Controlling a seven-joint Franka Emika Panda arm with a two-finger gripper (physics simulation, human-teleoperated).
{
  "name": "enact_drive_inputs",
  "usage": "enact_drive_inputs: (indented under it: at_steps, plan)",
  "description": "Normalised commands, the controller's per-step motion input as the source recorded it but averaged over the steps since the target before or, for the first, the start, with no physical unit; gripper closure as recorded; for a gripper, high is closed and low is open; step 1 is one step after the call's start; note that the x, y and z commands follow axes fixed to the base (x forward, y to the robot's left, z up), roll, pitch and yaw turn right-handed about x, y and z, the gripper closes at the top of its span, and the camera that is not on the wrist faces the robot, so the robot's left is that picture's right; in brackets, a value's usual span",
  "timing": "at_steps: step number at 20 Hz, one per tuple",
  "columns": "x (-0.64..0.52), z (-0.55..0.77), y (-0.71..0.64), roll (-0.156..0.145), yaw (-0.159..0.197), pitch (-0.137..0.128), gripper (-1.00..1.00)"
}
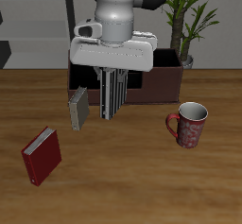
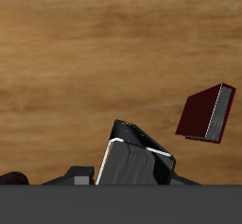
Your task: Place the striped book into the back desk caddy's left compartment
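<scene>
The striped book point(image 1: 112, 95), dark with pale lengthwise stripes, hangs upright below my gripper point(image 1: 112, 80), which is shut on its upper end. It is held just above the table, in front of the back desk caddy point(image 1: 161, 82), a low dark brown box at the table's back. My hand covers much of the caddy, so the left compartment cannot be made out. In the wrist view the striped book point(image 2: 138, 158) shows close up, with its white page edge.
A grey-beige book point(image 1: 78, 108) stands close beside the held book. A red book point(image 1: 42, 156) point(image 2: 208, 112) lies nearer the front edge. A red patterned mug point(image 1: 190, 125) stands on the other side. A potted plant point(image 1: 189, 20) rises behind the caddy.
</scene>
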Motion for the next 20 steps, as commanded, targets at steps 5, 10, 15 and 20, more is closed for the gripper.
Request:
enact_drive_inputs:
  at_steps: [5,10,15,20]
  plan:
    - [-0.48,0.21,0.04,0.011,0.017,-0.058,1.00]
    - [-0.49,0.17,0.00,-0.003,0.013,-0.055,1.00]
    - [-0.44,0.11,-0.28,-0.031,-0.004,-0.006,1.00]
    - [-0.49,0.08,-0.22,-0.048,0.043,-0.033,1.00]
